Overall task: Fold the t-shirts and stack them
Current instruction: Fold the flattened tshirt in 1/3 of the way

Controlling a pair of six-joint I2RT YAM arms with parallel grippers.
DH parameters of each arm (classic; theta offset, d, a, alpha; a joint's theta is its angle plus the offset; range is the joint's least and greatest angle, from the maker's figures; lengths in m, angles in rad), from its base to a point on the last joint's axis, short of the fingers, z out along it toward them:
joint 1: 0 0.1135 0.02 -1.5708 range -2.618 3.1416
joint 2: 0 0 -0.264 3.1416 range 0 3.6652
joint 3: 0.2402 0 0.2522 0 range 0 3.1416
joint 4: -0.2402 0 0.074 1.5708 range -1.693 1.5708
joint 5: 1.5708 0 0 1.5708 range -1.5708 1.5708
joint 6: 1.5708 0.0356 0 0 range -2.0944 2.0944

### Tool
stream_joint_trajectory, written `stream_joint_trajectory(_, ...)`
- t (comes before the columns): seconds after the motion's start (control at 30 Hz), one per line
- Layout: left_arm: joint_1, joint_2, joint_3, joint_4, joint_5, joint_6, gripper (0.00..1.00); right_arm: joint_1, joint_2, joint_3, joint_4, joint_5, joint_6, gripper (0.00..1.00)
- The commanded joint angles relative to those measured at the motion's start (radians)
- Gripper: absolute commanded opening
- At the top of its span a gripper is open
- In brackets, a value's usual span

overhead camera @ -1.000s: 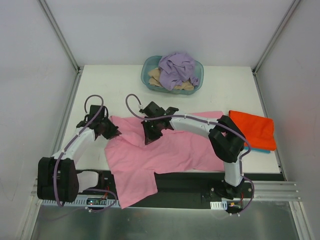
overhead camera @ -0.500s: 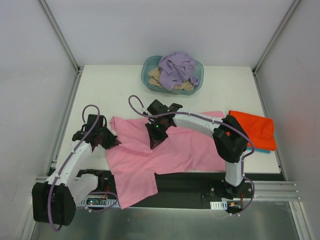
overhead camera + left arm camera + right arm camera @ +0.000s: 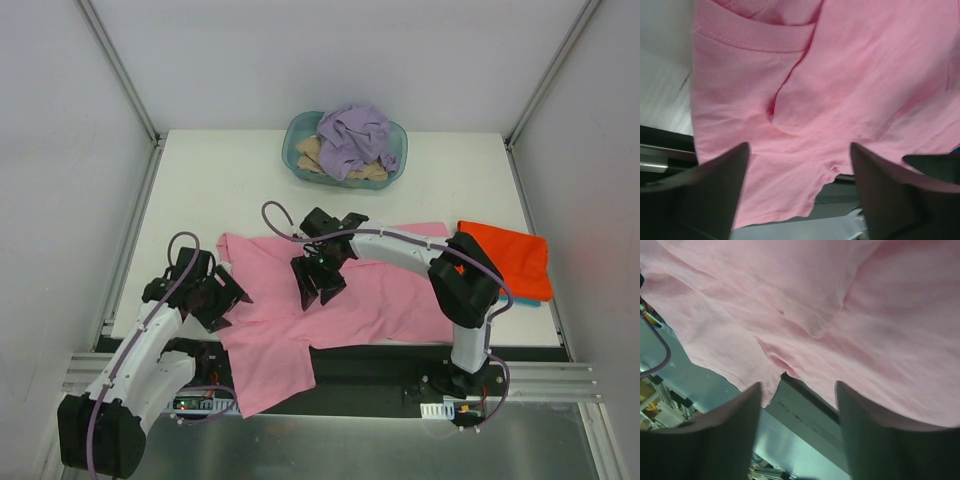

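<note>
A pink t-shirt point(image 3: 340, 300) lies spread on the table, and one part of it hangs over the near edge. My left gripper point(image 3: 228, 302) stands open at the shirt's left edge with nothing between its fingers point(image 3: 725, 190); below it in the left wrist view lies pink cloth point(image 3: 840, 75). My right gripper point(image 3: 322, 293) hangs open over the shirt's middle, and pink cloth point(image 3: 865, 315) fills its view. A folded orange-red t-shirt point(image 3: 505, 258) lies at the right on a teal one point(image 3: 520, 299). Lavender point(image 3: 355, 135) and tan point(image 3: 310, 155) t-shirts sit crumpled in the basket.
The teal oval basket point(image 3: 396, 165) stands at the back middle of the table. White walls with metal posts close in both sides. A black rail and metal frame point(image 3: 380, 365) run along the near edge under the hanging cloth.
Both grippers have opened and let go of the pink t-shirt. Both arms drew toward the near edge, and the shirt's left part now lies flatter.
</note>
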Motion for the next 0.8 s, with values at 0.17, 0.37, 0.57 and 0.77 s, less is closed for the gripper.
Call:
stream_joint_trajectory(0.17,-0.011,0.035,0.23,-0.054,0.008,0.099,0.99,-0.041,-0.182,-0.028,-0.084,0.2,-0.048,0.97)
stream_joint_trajectory(0.37,-0.025,0.265,0.324,0.217,0.107,0.12,0.99,-0.224,-0.273,-0.083,-0.05,0.33,-0.058,0.97)
stream_joint_trajectory(0.57,-0.027,0.557,0.43,0.36,0.066,0.137,0.99,-0.463,-0.282,-0.164,0.043,0.369,-0.129,0.97)
stream_joint_trajectory(0.77,0.004,0.833,0.55,0.377,0.019,0.142,0.99,-0.632,-0.16,-0.127,0.068,0.352,-0.154,0.97)
